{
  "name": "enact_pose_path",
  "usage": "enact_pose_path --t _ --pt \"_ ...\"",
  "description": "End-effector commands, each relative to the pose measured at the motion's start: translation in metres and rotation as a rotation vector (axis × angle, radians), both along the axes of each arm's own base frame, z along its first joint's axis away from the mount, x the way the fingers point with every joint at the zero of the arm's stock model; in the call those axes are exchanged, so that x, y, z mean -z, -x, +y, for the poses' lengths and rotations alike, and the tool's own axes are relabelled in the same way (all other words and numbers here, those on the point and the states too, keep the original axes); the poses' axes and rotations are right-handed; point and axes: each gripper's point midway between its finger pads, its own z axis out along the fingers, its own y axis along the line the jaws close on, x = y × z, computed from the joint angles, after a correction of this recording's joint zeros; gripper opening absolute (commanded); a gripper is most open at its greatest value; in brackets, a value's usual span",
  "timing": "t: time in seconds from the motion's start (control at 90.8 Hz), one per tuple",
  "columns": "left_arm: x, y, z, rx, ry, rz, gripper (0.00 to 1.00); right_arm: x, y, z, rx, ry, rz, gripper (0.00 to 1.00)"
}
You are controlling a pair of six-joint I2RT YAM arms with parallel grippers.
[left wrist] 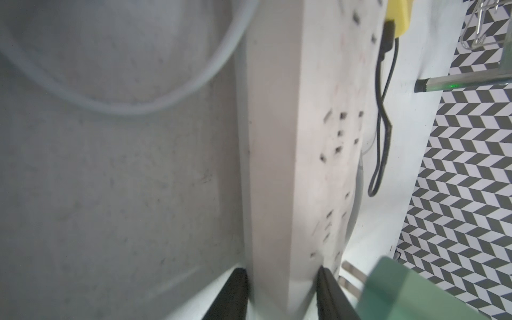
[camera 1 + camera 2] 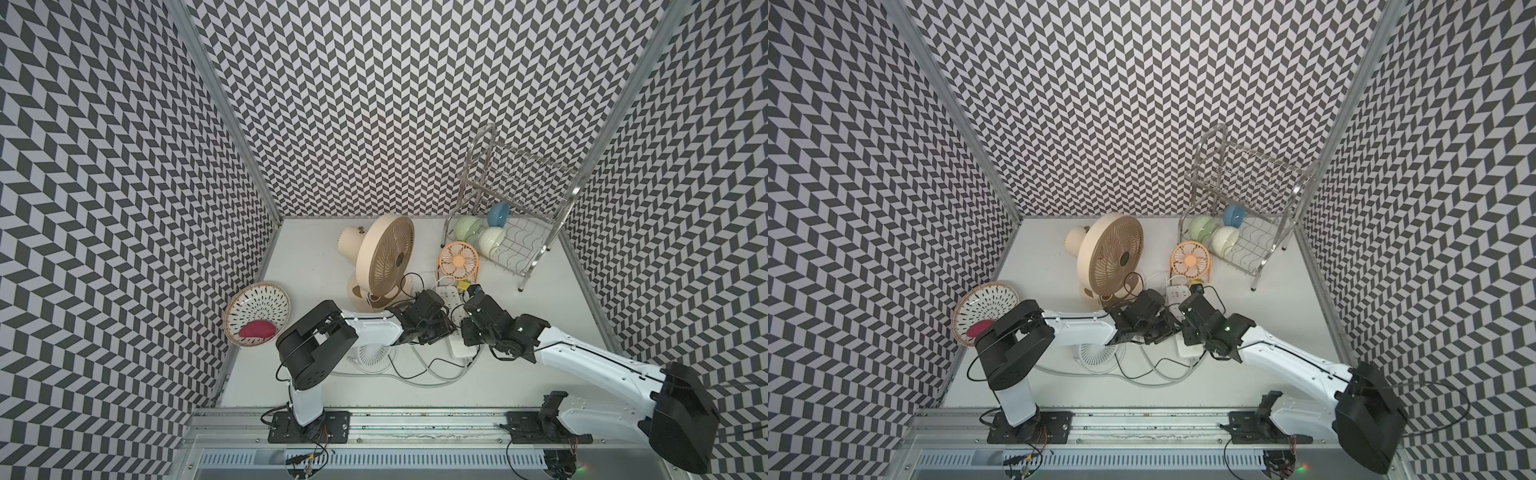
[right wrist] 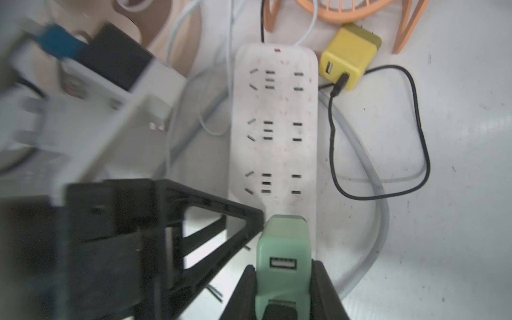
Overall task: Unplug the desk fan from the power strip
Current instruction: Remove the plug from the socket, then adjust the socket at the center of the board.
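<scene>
The white power strip (image 3: 274,133) lies flat on the table, seen between the two arms in both top views (image 2: 451,297) (image 2: 1177,295). My left gripper (image 1: 282,273) is shut on the strip's sides (image 1: 277,166), one black finger on each side. My right gripper (image 3: 284,266) is shut on a green USB adapter (image 3: 282,243) with a black cable in its end. The adapter (image 1: 410,291) is beside the strip with its metal prongs (image 1: 350,270) bare. A large beige desk fan (image 2: 386,259) stands behind the strip. I cannot trace which fan the cable runs to.
A yellow adapter (image 3: 349,58) with a black cord lies loose beside the strip's far end. A small orange fan (image 2: 459,259) stands behind it, and a small white fan (image 2: 372,355) lies under my left arm. The dish rack (image 2: 511,216) with bowls is back right, the woven basket (image 2: 257,313) left.
</scene>
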Motion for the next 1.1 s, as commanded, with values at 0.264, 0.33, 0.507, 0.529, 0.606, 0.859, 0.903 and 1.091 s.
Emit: enact_pose_path --t 0.264,0.33,0.507,0.529,0.606,0.859,0.903,1.091 --pt "0.063 0.019 0.044 -0.051 -0.203 0.122 0.41 -0.027 -0.016 0.004 0.097 -0.060 -0.076 0.16" --pt "0.061 0.018 0.043 -0.047 -0.199 0.116 0.41 -0.034 -0.017 -0.014 0.160 -0.041 -0.113 0.16" --pt "0.060 0.017 0.037 -0.030 -0.181 0.107 0.41 -0.055 -0.004 -0.038 0.196 -0.034 -0.148 0.16" --pt "0.058 0.016 0.036 -0.028 -0.179 0.102 0.40 -0.059 -0.002 -0.036 0.182 -0.048 -0.146 0.16" --pt "0.056 0.013 0.033 -0.019 -0.174 0.092 0.41 -0.076 0.007 -0.021 0.082 -0.125 -0.133 0.16" --pt "0.029 -0.004 0.012 0.016 -0.088 0.003 0.46 -0.153 0.050 0.050 -0.340 -0.559 -0.205 0.18" --pt "0.020 -0.009 0.006 0.030 -0.073 -0.023 0.49 -0.162 0.057 0.052 -0.375 -0.591 -0.208 0.18" --pt "-0.007 -0.029 -0.015 0.072 -0.029 -0.115 0.56 -0.192 0.073 0.041 -0.418 -0.641 -0.267 0.18"
